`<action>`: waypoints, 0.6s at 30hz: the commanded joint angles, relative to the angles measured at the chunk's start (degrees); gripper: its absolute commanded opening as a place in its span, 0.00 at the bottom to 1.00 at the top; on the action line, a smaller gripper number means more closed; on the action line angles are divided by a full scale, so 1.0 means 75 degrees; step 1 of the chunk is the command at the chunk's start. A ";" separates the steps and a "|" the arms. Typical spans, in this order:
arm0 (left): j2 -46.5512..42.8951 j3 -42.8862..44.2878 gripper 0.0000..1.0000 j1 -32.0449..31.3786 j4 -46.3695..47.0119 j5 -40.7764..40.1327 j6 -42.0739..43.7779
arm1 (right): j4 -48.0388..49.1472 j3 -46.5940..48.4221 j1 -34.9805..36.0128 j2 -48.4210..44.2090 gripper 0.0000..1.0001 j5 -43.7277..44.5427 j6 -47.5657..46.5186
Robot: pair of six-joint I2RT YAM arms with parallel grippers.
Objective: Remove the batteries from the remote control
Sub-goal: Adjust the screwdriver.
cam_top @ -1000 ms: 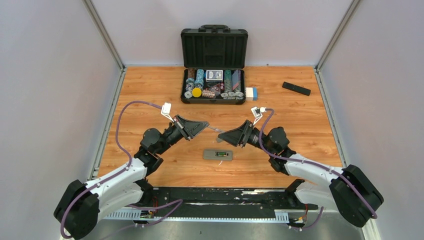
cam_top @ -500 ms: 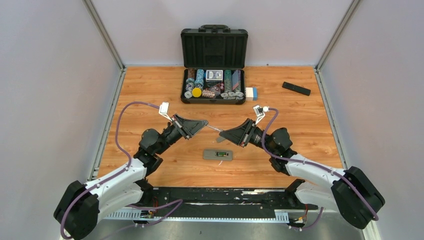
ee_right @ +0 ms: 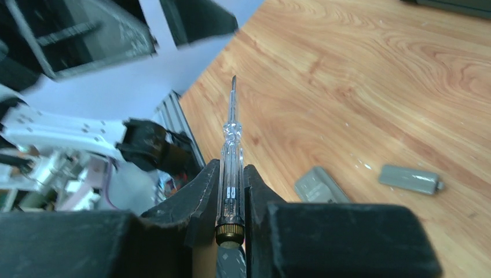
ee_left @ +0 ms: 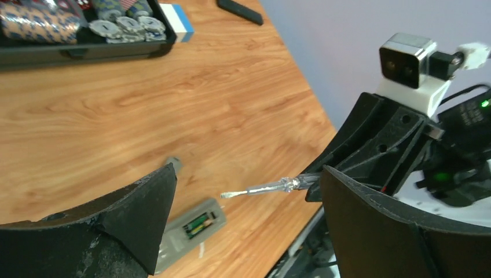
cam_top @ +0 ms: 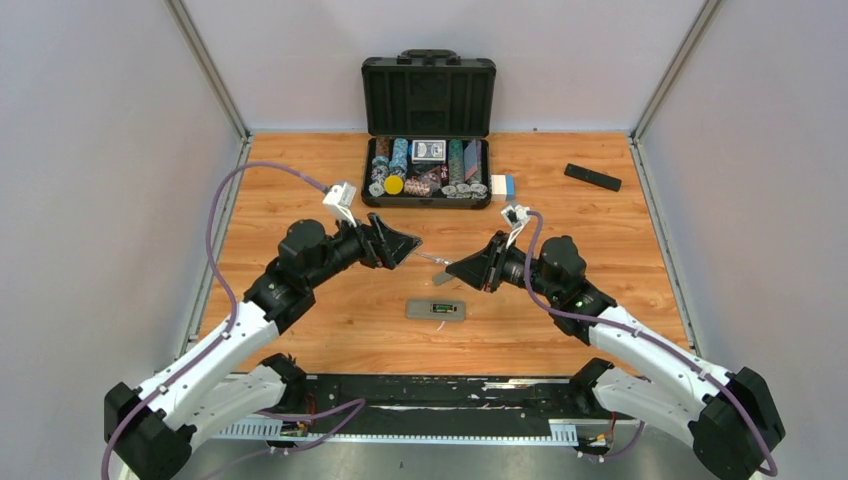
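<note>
From above, the remote [cam_top: 436, 309] lies back up near the middle of the surface [cam_top: 300, 180], a little toward its near edge. Its compartment is uncovered and the batteries [cam_top: 442, 309] sit inside. Above it, the left gripper [cam_top: 404, 245] has its jaws spread wide, and the right gripper [cam_top: 458, 270] is clamped on a screwdriver [cam_top: 430, 260]. An open case [cam_top: 428, 170] stands at the far edge.

In the left wrist view, the screwdriver's tip reaches into the gap between the spread fingers [ee_left: 139, 208], touching neither.

In the right wrist view, the jaws pinch the clear handle. Two grey pieces lie on the wood to the right, and which one is the remote is hard to tell.
</note>
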 commanded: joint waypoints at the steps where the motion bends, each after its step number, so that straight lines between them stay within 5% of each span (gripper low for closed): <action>1: 0.0400 0.1138 1.00 0.0044 -0.2512 0.0045 0.2359 | -0.1713 0.0700 -0.0076 -0.0093 0.00 -0.0820 -0.1779; 18: 0.1496 0.1693 0.89 0.0031 -0.2291 0.5266 0.3398 | -0.3104 0.1479 -0.0060 -0.0264 0.00 -0.3099 -0.4296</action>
